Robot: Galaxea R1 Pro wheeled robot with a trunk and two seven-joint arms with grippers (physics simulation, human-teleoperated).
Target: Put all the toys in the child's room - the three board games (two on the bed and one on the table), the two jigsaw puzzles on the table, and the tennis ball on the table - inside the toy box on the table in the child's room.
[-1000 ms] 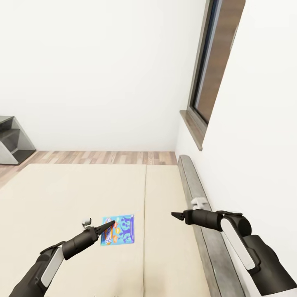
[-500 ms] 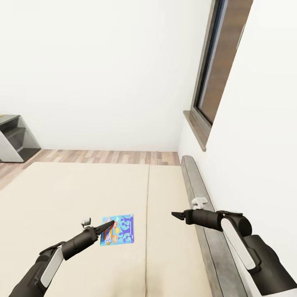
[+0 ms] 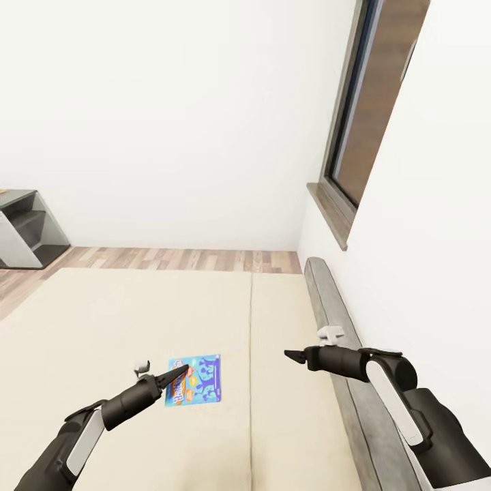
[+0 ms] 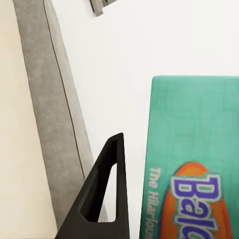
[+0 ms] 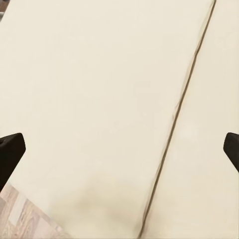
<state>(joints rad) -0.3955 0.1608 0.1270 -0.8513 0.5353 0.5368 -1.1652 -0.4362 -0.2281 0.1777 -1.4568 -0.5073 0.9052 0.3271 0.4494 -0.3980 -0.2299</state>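
Observation:
A board game (image 3: 198,379), blue with cartoon figures, hangs just above the beige bed (image 3: 123,314) with my left gripper (image 3: 181,372) shut on its edge. The left wrist view shows its green-edged lid (image 4: 194,149) close beside one dark finger (image 4: 102,199), with the grey headboard (image 4: 50,99) and white wall behind. My right gripper (image 3: 289,355) hovers over the mattress near the headboard (image 3: 334,307). It is open and empty, its fingertips (image 5: 10,149) at the far edges of the right wrist view. The table, the toy box, the jigsaw puzzles and the tennis ball are out of view.
A dark-framed window (image 3: 365,123) with a wooden sill is set in the white wall on the right. A strip of wood-plank floor (image 3: 170,259) runs beyond the bed. A grey shelf unit (image 3: 24,228) stands at the far left.
The whole head view has shifted, so the bed seam, headboard and window sit further right. Both arms and the held board game keep their place in the picture.

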